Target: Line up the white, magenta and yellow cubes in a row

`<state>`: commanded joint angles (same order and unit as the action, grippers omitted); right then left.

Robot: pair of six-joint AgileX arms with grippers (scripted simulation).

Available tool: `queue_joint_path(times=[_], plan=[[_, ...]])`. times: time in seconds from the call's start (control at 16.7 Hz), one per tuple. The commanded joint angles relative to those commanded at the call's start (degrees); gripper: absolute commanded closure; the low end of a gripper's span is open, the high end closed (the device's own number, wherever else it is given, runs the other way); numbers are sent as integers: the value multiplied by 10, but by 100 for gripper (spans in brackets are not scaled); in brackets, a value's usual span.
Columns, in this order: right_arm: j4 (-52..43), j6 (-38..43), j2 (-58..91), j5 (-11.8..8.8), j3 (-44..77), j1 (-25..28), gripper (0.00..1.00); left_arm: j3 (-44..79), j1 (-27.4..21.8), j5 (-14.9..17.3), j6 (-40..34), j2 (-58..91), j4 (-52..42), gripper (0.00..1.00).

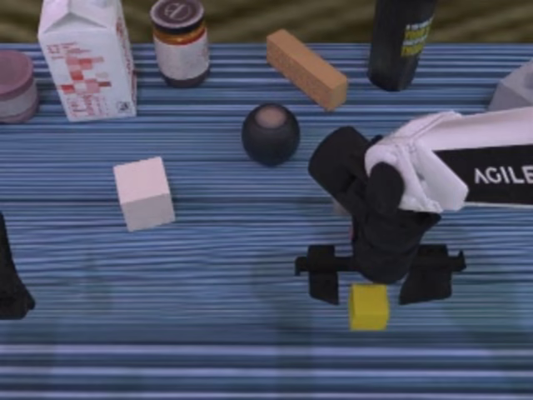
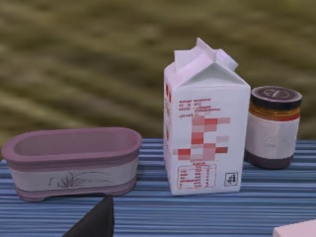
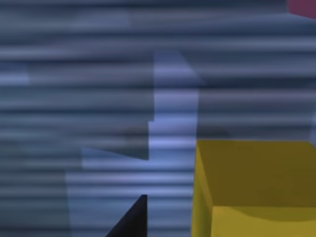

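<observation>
Hovering right tool (image 1: 379, 286) over yellow cube (image 1: 369, 307), magenta corner (image 3: 302, 7)

— Where was the white cube (image 1: 144, 193)?
— It sat flat on the table's left half, turned a little askew, pale pinkish-white and the biggest of the lot.
— And the yellow cube (image 1: 369, 306)?
— Small and bright, it rested flat right of centre, well apart from the white one.
— The magenta cube (image 3: 303, 7)?
— Only a dull pink corner showed in the right wrist view; from above it was hidden.
</observation>
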<state>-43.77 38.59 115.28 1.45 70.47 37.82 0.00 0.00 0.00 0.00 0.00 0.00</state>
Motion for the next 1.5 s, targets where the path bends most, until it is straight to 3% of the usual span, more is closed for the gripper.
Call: queue_joint_path(times=[0.54, 1.02, 1.5], plan=[[-2, 0, -1, 0, 2, -1, 0, 0, 0, 0, 0, 0, 0, 0], [-137, 1, -59, 0, 75, 6, 0, 0, 0, 0, 0, 0, 0, 0], [-150, -21, -50, -1, 97, -4, 0, 0, 0, 0, 0, 0, 0, 0]])
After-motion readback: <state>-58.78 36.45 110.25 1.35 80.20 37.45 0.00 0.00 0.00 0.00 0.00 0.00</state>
